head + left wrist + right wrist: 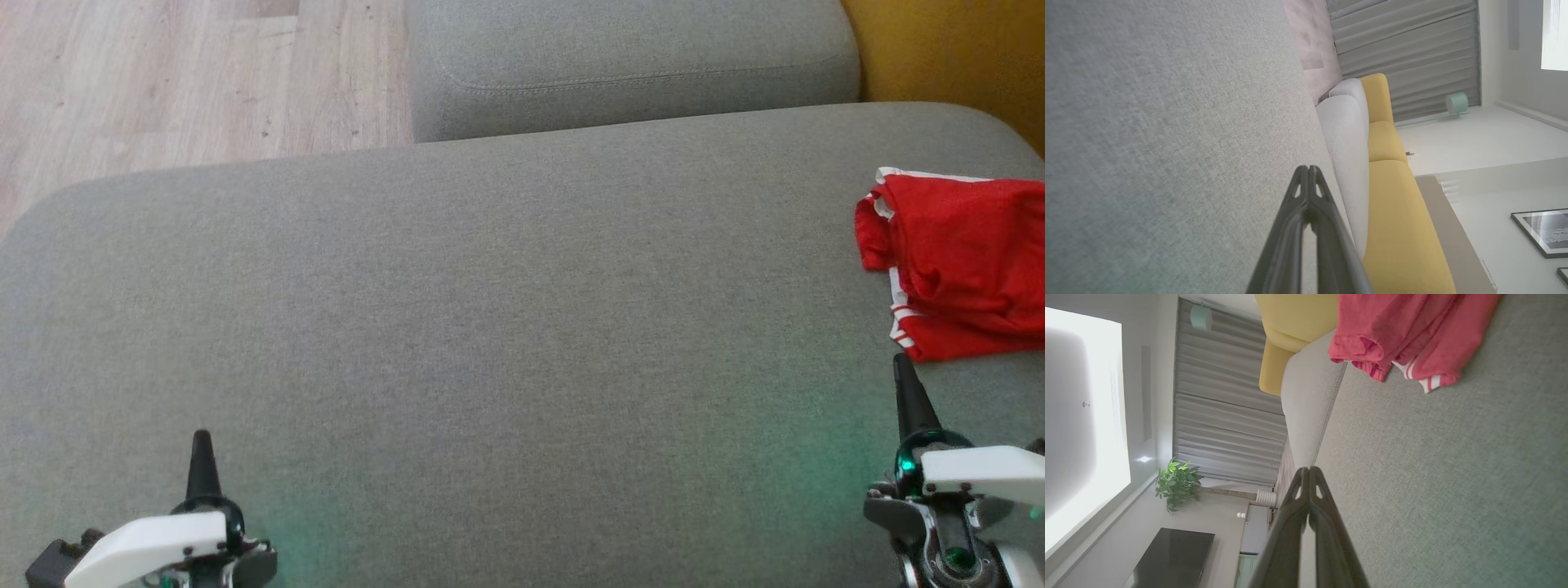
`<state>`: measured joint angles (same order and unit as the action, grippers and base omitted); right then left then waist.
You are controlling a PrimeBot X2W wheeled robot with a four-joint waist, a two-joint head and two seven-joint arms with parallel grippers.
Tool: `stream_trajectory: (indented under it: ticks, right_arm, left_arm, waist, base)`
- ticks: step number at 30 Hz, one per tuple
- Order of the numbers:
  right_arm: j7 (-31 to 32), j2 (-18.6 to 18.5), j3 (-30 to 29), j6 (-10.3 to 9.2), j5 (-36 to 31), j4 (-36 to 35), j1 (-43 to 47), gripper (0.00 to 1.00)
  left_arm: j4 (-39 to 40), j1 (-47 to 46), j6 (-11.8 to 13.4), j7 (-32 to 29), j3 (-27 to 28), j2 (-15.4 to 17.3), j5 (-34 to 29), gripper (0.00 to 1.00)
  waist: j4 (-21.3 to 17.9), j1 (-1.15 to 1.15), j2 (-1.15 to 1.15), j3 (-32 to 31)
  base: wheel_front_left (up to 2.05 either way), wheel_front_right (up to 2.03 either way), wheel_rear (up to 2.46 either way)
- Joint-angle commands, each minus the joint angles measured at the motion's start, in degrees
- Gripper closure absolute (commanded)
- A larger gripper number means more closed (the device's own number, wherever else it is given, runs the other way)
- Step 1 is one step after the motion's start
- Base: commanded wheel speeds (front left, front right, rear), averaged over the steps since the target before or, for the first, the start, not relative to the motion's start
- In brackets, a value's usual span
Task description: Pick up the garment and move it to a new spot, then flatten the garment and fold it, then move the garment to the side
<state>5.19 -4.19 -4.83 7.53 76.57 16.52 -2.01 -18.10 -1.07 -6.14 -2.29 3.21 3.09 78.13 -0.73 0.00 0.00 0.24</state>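
Head view: two dark-fingered pincers, left gripper (201,437) and right gripper (900,361), both pressed together; one red white-trimmed fabric garment (963,261) just beyond right gripper.

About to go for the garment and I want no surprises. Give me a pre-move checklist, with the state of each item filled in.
1. Jaws of the right gripper open for a grasp: not ok, shut and empty.
2. Jaws of the left gripper open: not ok, shut and empty.
3. Whole garment in head view: not ok, cut off at the right edge.
4. Garment flat: not ok, bunched.
5. Bare cushion for spreading: ok.
6. Right gripper near garment, not touching: ok.
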Motion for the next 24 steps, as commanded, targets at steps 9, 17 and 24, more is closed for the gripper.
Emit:
stream_trajectory:
  ticks: [9, 17, 24]
  right_arm:
    - [0.8, 0.6, -0.4, -0.04, 6.8, -2.3, -3.6, 1.0]
    - [1.1, 1.0, -1.1, -0.04, 11.8, -2.4, -3.9, 1.0]
    - [1.3, 1.3, -1.7, -0.04, 15.6, -2.5, -4.2, 1.0]
  left_arm:
    - [2.9, -4.0, -1.0, -1.9, 2.4, 0.1, 6.1, 1.0]
    - [3.5, -4.7, -1.2, -3.2, 2.9, -0.1, 10.6, 1.0]
    - [4.0, -5.1, -1.4, -4.2, 3.3, -0.2, 14.0, 1.0]
  waist:
    - [0.3, 0.0, 0.0, 0.0]
    - [0.5, 0.0, 0.0, 0.0]
    - [0.7, 0.0, 0.0, -0.1]
  base:
    - [0.0, 0.0, 0.0]
    - [0.0, 0.0, 0.0]
    - [0.0, 0.0, 0.0]
